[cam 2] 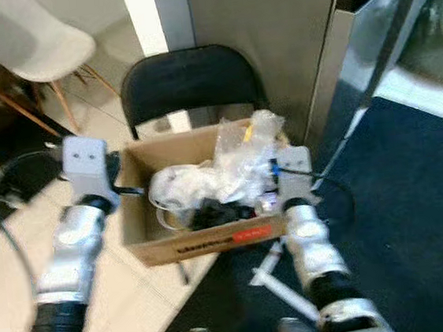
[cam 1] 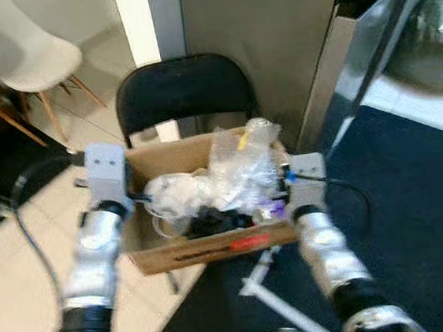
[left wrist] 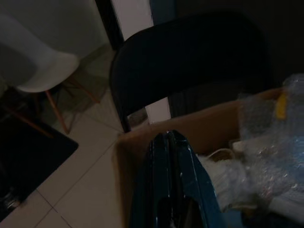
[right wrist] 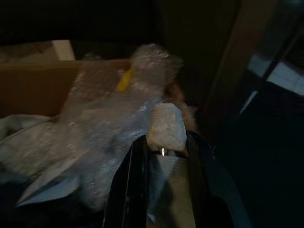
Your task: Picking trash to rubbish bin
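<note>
Right end effector [right wrist: 164, 154] pinches a small white crumpled scrap [right wrist: 165, 127] over the brown cardboard box [cam 1: 214, 250]; light, soft, crushable. Left end effector [left wrist: 168, 180] pressed together.

I see both silver arms raised forward, forearms angled inward. Left gripper [left wrist: 168, 180]: the two black fingers lie pressed together, no gap visible between them. Right gripper [right wrist: 164, 164]: fingers spread apart, a pale crumpled scrap [right wrist: 165, 127] lodged between them near the tips. Both wrists roughly level.
</note>
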Tool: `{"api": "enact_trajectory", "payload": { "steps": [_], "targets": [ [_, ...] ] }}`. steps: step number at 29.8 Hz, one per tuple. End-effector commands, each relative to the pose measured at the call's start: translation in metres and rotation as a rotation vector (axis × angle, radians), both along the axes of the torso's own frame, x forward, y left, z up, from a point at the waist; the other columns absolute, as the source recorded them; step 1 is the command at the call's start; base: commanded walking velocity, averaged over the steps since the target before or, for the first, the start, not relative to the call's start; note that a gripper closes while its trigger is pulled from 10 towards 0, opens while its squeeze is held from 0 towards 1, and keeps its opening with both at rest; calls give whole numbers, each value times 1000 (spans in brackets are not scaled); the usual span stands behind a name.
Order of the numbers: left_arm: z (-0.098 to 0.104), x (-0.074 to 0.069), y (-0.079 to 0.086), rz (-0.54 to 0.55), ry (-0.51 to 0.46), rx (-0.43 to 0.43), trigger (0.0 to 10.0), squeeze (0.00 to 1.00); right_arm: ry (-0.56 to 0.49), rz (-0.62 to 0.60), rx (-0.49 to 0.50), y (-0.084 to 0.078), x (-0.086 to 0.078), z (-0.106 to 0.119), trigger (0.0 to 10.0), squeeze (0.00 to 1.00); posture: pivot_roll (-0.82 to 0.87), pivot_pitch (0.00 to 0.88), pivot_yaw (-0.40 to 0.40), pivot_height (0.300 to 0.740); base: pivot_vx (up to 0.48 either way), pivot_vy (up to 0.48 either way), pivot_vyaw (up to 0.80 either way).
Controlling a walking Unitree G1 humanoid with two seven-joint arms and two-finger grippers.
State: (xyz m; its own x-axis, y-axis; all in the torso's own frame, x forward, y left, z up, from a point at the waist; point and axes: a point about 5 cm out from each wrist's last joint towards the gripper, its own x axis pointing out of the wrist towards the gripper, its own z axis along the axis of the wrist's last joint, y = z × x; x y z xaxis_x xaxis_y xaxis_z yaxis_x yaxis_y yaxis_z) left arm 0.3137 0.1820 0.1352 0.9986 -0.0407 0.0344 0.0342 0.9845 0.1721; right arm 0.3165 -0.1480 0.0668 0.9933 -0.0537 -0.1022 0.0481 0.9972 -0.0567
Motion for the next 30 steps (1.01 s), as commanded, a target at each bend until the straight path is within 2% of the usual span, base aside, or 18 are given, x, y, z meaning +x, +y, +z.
{"api": "enact_trajectory", "payload": {
  "steps": [1, 15, 22, 24, 27, 29, 30],
  "targets": [
    [-4, -2, 3, 7, 19, 7, 10000, 0, 7, 2, 6, 2, -1, -3, 10000, 0, 72, 59, 28, 740, 274, 0, 0],
    [-3, 0, 2, 2, 18, 7, 10000, 0, 10, 2, 8, 2, -1, -3, 10000, 0, 74, 57, 31, 740, 271, 0, 0],
    [-3, -1, 3, 2, 21, 9, 10000, 0, 12, 82, 32, 13, -2, -3, 10000, 0, 76, 57, 32, 740, 274, 0, 0],
    [-12, -1, 0, -28, 82, 3, 10000, 0, 32, 121, 31, 17, -2, -6, 10000, 0, 79, 55, 31, 740, 0, 0, 0],
    [-43, -12, -14, -225, 277, 66, 10000, 0, 85, 223, -21, 26, -1, -12, 10000, 0, 76, 53, 30, 740, 0, 0, 0],
    [-63, -26, -22, -405, 419, 155, 10000, 0, 134, 275, -67, 30, -1, -17, 10000, 0, 67, 46, 31, 740, 0, 0, 0],
    [-69, -33, -25, -483, 458, 202, 10000, 0, 145, 297, -84, 32, -1, -19, 10000, 0, 66, 42, 30, 740, 0, 0, 0]
  ]
}}
